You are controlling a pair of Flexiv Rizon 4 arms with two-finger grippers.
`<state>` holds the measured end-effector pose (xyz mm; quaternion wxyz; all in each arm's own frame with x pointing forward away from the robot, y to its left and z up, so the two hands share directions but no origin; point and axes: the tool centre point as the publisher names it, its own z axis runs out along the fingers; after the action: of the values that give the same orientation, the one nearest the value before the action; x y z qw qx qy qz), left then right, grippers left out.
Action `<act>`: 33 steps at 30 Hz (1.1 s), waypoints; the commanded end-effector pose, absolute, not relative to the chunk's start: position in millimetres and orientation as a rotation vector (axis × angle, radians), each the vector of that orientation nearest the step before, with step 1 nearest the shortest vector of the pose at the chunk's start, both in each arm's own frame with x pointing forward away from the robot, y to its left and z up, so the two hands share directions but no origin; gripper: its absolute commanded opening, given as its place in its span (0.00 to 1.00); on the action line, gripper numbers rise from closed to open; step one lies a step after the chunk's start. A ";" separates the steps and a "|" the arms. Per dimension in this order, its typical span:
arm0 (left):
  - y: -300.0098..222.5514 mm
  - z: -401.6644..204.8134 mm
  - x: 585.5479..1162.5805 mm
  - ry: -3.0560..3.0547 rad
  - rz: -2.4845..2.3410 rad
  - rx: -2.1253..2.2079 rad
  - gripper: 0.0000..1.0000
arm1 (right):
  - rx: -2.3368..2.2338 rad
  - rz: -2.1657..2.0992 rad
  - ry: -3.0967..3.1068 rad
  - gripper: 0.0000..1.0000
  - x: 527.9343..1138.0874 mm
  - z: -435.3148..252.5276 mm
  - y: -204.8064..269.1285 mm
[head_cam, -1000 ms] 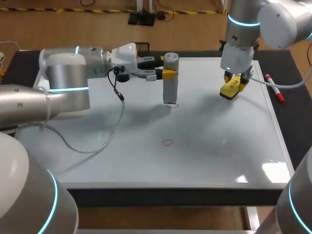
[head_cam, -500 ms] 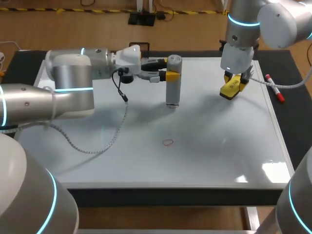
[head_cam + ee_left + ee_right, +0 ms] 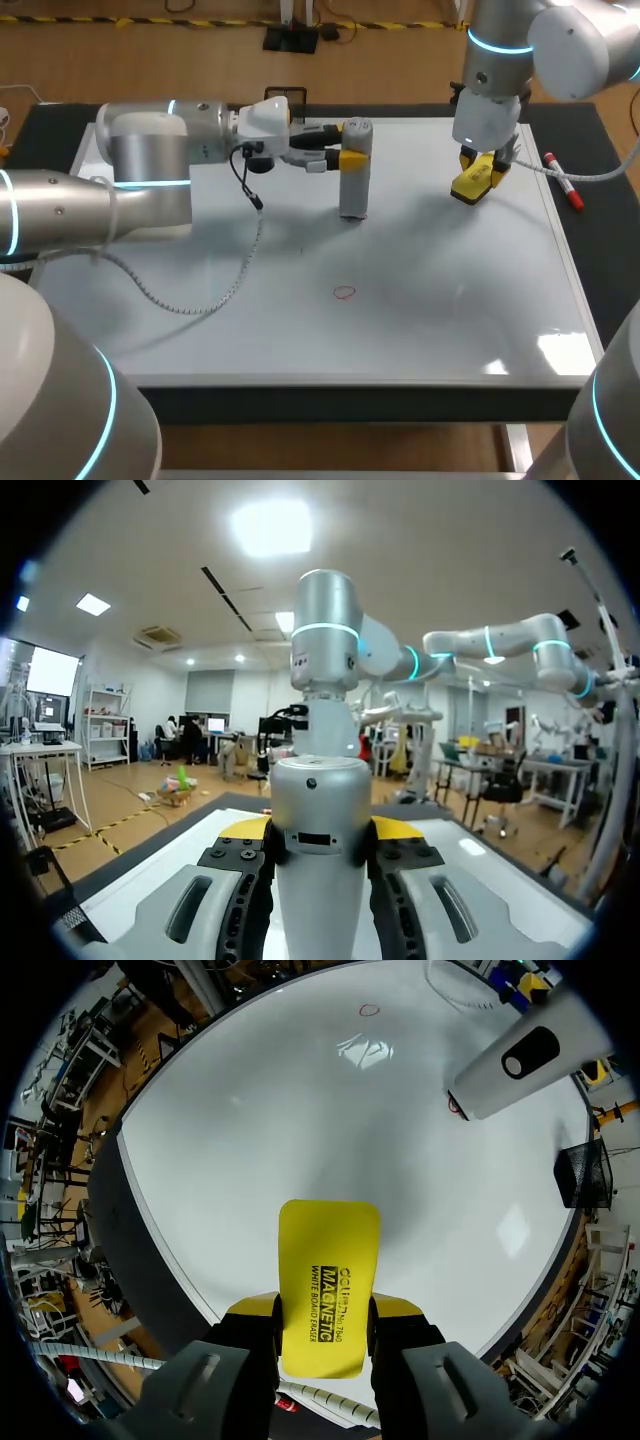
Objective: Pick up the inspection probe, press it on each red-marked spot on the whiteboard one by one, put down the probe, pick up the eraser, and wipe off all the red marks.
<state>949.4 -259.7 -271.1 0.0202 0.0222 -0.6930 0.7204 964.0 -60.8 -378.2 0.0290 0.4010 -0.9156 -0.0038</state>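
The left tool [image 3: 352, 152] is closed on the inspection probe [image 3: 354, 178], its two yellow tips gripping the grey cylinder from either side just below the rounded cap. In the left wrist view the left tool [image 3: 320, 830] has the inspection probe [image 3: 320, 795] upright between its fingers, filling the gap. The probe stands vertical, and its lower end seems to meet the whiteboard [image 3: 440, 300] in the far middle part of the board. In the right wrist view a trace of red [image 3: 455, 1107] shows on the board at the probe's foot. A second red mark [image 3: 345, 292], a small open loop, lies nearer the front, well apart from the probe. A thin cable [image 3: 245, 255] hangs from the left arm and trails over the board's left half. The right tool [image 3: 476, 180] is over the far right part of the whiteboard and holds the yellow eraser [image 3: 468, 186]. In the right wrist view the right tool [image 3: 325, 1308] has its fingers closed on the sides of the eraser [image 3: 328, 1260], which juts out ahead of them. The eraser is above the board's surface, not touching it. A marker pen [image 3: 563, 181] with red ends lies on the black tabletop [image 3: 605, 150], just beside the board's right edge.
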 end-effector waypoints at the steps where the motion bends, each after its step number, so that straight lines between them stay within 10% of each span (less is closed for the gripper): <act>1: -260.8 -275.9 953.9 -2.137 2.236 0.060 0.00 | 1.237 -0.008 -2.821 0.00 964.9 -377.7 -61.0; 33: -252.8 -261.8 952.4 -2.162 2.240 0.073 0.00 | 1.237 -0.008 -2.821 0.00 964.9 -377.7 -61.0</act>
<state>955.8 -256.4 -270.5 0.0166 0.0207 -0.6897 0.7236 964.0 -60.9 -378.2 0.0291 0.4010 -0.9156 -0.0038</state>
